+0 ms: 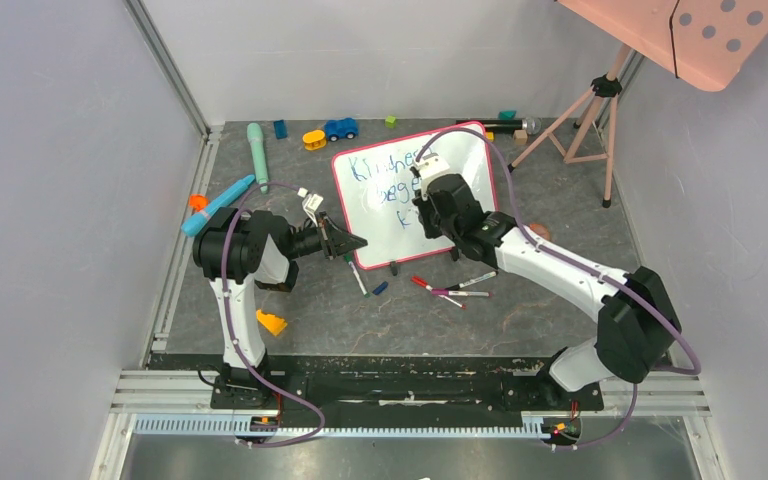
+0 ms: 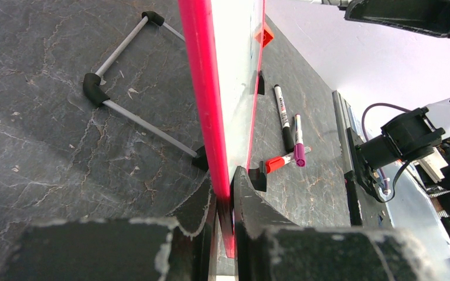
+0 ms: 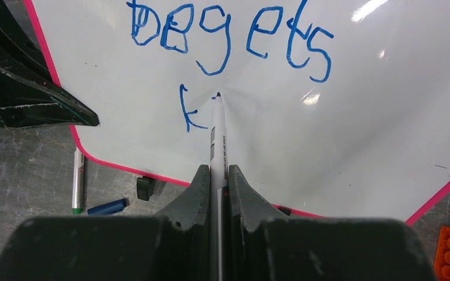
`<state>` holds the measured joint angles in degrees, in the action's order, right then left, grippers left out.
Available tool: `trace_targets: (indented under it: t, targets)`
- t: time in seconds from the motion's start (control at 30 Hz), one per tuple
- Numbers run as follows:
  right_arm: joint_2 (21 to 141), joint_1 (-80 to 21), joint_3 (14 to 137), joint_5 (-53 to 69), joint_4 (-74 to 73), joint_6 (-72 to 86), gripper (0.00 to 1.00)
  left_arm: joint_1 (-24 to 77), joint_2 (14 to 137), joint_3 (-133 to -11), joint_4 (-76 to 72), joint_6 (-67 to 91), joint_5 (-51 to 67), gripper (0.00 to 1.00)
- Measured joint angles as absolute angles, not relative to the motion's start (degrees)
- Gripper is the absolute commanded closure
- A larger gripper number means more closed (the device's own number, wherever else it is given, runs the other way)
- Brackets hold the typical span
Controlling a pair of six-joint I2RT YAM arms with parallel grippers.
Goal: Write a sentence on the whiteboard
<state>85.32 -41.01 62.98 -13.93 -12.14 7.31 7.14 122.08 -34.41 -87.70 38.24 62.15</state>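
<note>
Standing whiteboard point(image 3: 375, 134), blue sentence point(image 3: 228, 35) partly written.
Pink frame edge pinched by left gripper point(image 2: 225, 199); right gripper point(image 3: 217, 175) clamps marker point(image 3: 218, 134), tip touching board beside "k".

The right arm point(image 1: 550, 262) hides the line ends of the sentence point(image 1: 375, 168) from above; the wrist view's top edge apparently crops "begets".

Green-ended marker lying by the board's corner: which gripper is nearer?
Left. The left gripper clamps the whiteboard edge right by that marker; the right gripper, holding a pen, sits farther along.
</note>
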Motion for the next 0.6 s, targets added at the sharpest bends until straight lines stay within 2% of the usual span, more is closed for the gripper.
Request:
trace_targets:
  t: [0.6]
  targets:
    - [84.2,-41.0,61.5,-12.7,-12.8,7.3,1.0,7.1,122.1,-34.4,-87.7,38.3,62.2,0.97]
